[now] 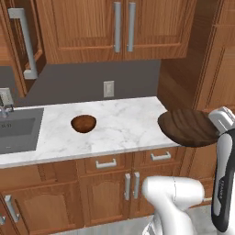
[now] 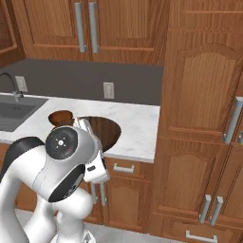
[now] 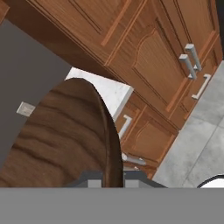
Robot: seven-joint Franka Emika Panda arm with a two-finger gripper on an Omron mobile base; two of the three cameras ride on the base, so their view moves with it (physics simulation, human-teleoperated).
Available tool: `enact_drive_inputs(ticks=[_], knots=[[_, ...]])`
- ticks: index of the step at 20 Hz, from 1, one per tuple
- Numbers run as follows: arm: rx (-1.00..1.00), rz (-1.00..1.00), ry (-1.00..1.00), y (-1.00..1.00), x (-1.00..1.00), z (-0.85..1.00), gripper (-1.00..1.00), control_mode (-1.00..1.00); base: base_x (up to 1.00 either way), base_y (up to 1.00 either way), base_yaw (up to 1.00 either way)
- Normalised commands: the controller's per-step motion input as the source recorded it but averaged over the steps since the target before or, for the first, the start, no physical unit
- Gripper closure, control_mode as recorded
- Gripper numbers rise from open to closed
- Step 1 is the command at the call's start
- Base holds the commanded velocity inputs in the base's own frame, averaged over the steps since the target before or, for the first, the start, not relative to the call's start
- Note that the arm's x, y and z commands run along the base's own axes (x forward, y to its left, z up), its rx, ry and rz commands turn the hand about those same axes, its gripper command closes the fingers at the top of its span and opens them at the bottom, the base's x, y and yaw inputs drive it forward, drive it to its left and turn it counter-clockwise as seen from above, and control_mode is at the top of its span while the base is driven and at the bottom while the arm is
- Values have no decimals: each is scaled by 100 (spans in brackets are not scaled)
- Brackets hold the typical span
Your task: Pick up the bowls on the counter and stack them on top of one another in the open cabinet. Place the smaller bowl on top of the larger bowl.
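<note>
The arm reaches up by the counter's (image 1: 124,128) right end, its tool (image 3: 113,177) clamped on the rim of the larger bowl (image 1: 190,126), held tilted above the counter edge. The smaller bowl (image 1: 83,123) sits on the counter near the sink (image 1: 18,131).
</note>
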Motion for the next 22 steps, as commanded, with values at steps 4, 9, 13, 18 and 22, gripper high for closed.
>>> enact_drive_inputs(ticks=[4, 9, 13, 18, 22], knots=[[0, 0, 0, 0, 0, 0, 100, 100, -55, 44, -1], [0, 0, 0, 0, 0, 0, 100, 100, -40, 52, 0], [0, 0, 0, 0, 0, 0, 100, 100, -28, 59, 0], [0, 0, 0, 0, 0, 0, 100, 100, -22, 62, 0], [0, 0, 0, 0, 0, 0, 100, 100, -22, 62, 0]])
